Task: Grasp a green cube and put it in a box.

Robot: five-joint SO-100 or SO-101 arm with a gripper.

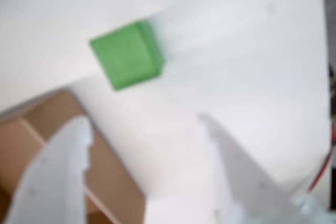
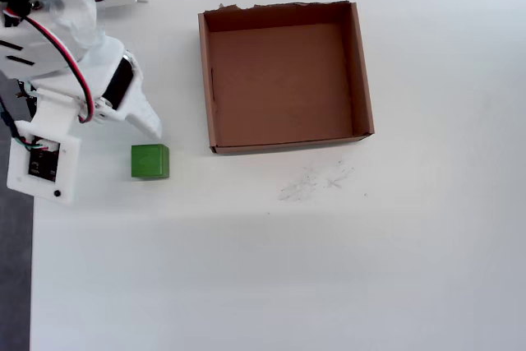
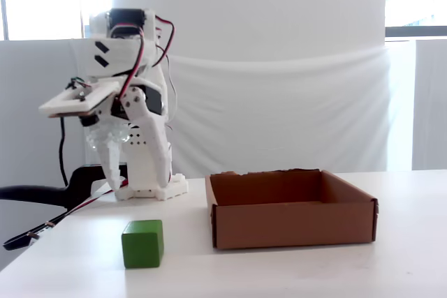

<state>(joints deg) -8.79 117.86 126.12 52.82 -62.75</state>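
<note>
Below, the green cube (image 1: 127,54) lies ahead of the partly open, empty end effector (image 1: 147,129).

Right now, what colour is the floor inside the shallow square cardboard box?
Plain brown, with no pattern; the shallow square cardboard box shows it best in the overhead view.

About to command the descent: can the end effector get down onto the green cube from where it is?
Not yet. The end effector is only partly open and just short of the green cube, which sits alone on the table, apart from the box.
</note>
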